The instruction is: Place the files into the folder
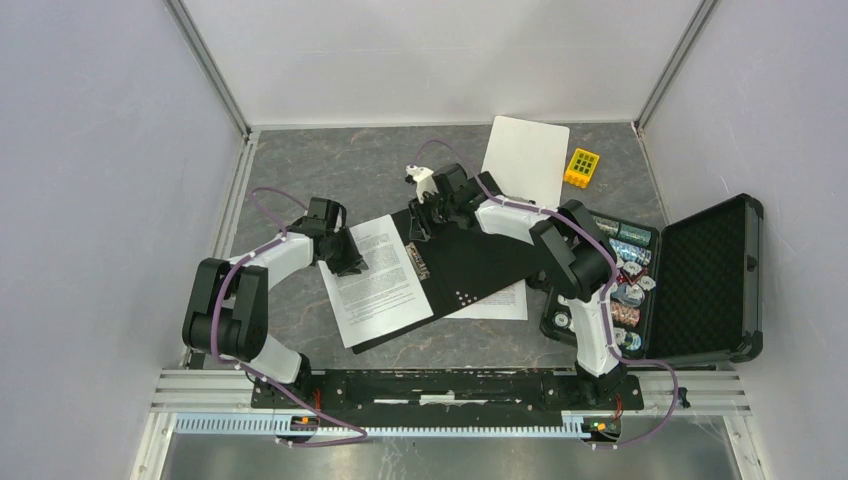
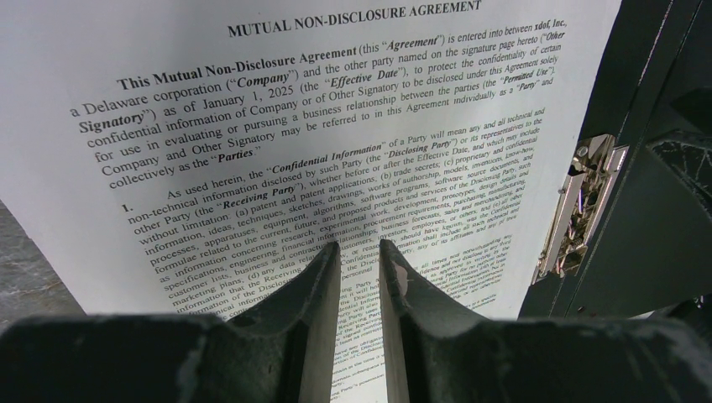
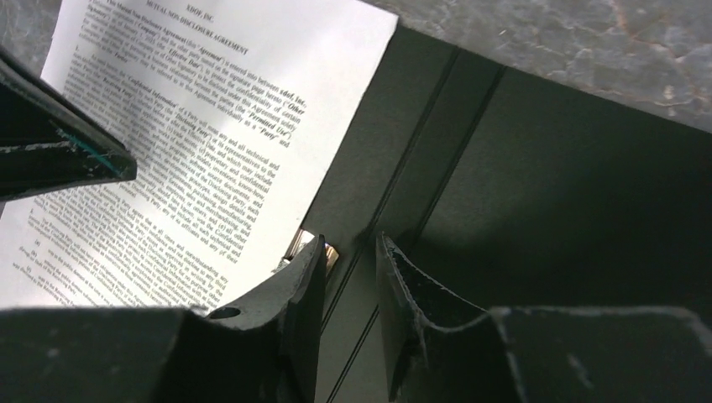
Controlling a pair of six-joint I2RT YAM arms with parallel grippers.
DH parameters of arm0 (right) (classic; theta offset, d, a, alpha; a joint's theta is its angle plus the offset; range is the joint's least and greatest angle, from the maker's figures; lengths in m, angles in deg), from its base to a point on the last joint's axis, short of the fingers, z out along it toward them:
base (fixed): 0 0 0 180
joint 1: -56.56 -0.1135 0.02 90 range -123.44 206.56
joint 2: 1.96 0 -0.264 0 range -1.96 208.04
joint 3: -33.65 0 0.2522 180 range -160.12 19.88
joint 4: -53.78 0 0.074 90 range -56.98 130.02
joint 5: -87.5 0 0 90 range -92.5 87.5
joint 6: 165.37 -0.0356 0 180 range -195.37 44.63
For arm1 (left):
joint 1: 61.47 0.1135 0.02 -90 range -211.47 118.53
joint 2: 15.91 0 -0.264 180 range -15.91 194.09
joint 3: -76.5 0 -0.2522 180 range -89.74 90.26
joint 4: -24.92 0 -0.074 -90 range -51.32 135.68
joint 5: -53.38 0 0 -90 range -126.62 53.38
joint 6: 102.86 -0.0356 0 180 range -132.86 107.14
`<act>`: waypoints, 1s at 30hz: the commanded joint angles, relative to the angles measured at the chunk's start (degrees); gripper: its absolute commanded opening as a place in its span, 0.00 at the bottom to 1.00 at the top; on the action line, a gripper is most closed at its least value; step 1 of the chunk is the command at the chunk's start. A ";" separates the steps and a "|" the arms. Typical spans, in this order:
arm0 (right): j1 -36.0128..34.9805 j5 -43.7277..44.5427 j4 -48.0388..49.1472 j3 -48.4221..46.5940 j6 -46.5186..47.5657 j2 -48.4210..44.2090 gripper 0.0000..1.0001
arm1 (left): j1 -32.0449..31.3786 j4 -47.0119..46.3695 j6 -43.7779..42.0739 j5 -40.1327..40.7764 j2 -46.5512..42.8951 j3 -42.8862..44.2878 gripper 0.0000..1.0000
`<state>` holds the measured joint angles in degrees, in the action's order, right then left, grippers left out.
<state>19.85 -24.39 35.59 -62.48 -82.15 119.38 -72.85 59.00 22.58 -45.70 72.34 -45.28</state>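
The folder (image 1: 480, 262) lies open in mid-table, black inside up, with its metal clip (image 1: 418, 262) near the spine. One printed file (image 1: 385, 282) lies on its left half and over its edge. It fills the left wrist view (image 2: 294, 126). The second file (image 1: 497, 303) pokes out from under the folder's near right edge. My left gripper (image 1: 352, 260) is low over the first file's left part, jaws a narrow gap apart, empty (image 2: 359, 248). My right gripper (image 1: 425, 215) hovers at the folder's spine by the clip (image 3: 309, 242), jaws slightly apart, holding nothing (image 3: 351, 243).
A blank white clipboard (image 1: 527, 158) and a small yellow block (image 1: 582, 167) lie at the back. An open black foam-lined case (image 1: 700, 280) with poker chips stands at the right, close to the right arm. Walls enclose the table.
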 commanded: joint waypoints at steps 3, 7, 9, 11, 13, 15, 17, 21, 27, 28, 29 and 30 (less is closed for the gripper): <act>-0.29 -3.48 0.69 0.96 -0.11 -1.10 0.30 | -0.23 0.34 0.29 4.60 2.35 -1.58 0.32; -0.37 -3.25 0.90 1.74 0.41 -0.82 0.27 | -0.25 0.34 0.28 4.51 2.34 -1.66 0.32; -0.35 -3.50 1.05 1.86 0.43 -0.59 0.24 | -0.31 0.33 0.30 4.51 2.37 -1.61 0.32; -0.38 -3.83 0.71 1.62 0.38 -0.09 0.24 | -0.31 0.27 0.27 4.53 2.28 -1.54 0.32; -0.38 -4.30 0.63 1.56 0.45 0.08 0.23 | -0.31 0.34 0.25 4.43 2.28 -1.57 0.32; -0.47 -4.65 0.73 1.85 0.60 0.00 0.22 | -0.32 0.56 0.24 4.51 2.37 -1.51 0.32; -0.56 -4.67 0.75 2.03 0.75 0.01 0.20 | -0.31 0.70 0.19 4.69 2.26 -1.56 0.32; -0.51 -5.50 0.42 1.91 0.84 0.63 0.20 | -0.31 0.69 0.28 4.77 2.37 -1.57 0.31; -0.73 -5.99 -0.03 1.93 1.06 1.79 0.17 | -0.40 0.63 0.27 4.84 2.54 -1.57 0.31; -0.82 -6.01 -0.06 2.11 1.07 1.86 0.16 | -0.40 0.69 0.26 4.92 2.54 -1.53 0.31; -0.82 -6.06 -0.13 2.27 1.01 1.86 0.15 | -0.40 0.69 0.24 4.95 2.54 -1.53 0.31; -0.91 -6.06 -0.06 2.57 1.07 1.77 0.12 | -0.40 0.69 0.30 5.00 2.54 -1.55 0.31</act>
<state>19.54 -29.53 36.12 -60.95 -81.94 119.81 -72.85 58.87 22.60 -45.68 72.34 -45.28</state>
